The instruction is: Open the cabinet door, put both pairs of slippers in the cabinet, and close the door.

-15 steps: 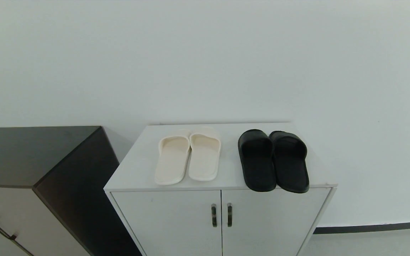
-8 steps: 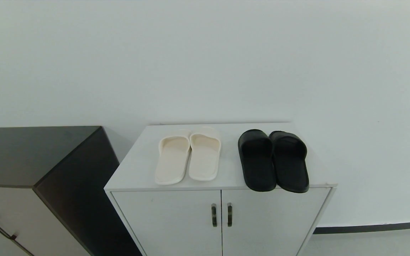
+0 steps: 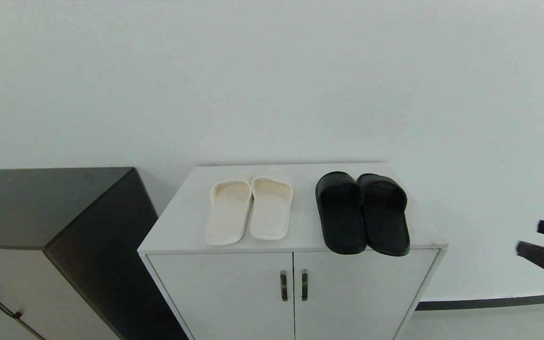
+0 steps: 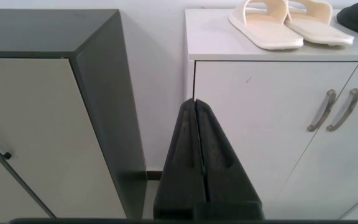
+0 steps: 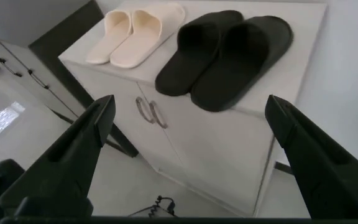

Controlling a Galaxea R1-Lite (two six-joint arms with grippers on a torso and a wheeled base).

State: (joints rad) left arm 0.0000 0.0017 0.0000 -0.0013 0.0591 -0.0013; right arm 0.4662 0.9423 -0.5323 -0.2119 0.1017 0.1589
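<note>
On top of the white cabinet [image 3: 182,226], two pairs side by side, a plain gap between them. Toward the robot's left, the cream slippers [image 3: 249,208]: soles down, touching along their inner edges, toes toward the wall [image 3: 272,85]. Toward the right, the black slippers [image 3: 362,215], likewise paired and touching, heels right at the front edge of the top — whether just over it, hard to tell.

Below, both cabinet doors [image 3: 220,293] shut flush, two vertical handles [image 3: 284,285] close together at the centre seam.

At the right edge of the head view, the right tool [image 3: 529,236], well apart from the cabinet and about level with its top. Dark fingers [image 5: 73,162] spread wide apart and empty, framing the black pair and the handles in the right wrist view.

Lower down, facing the cabinet's left front corner and apart from it, the left tool [image 4: 196,106] — fingers pressed together into one dark wedge, empty.

Just beside the white cabinet on the left, a dark cabinet [image 3: 92,236] with a pale front and a thin dark pull [image 3: 3,307]. Pale floor [image 3: 489,326] below, dark baseboard strip [image 3: 489,302] along the foot of the wall.
</note>
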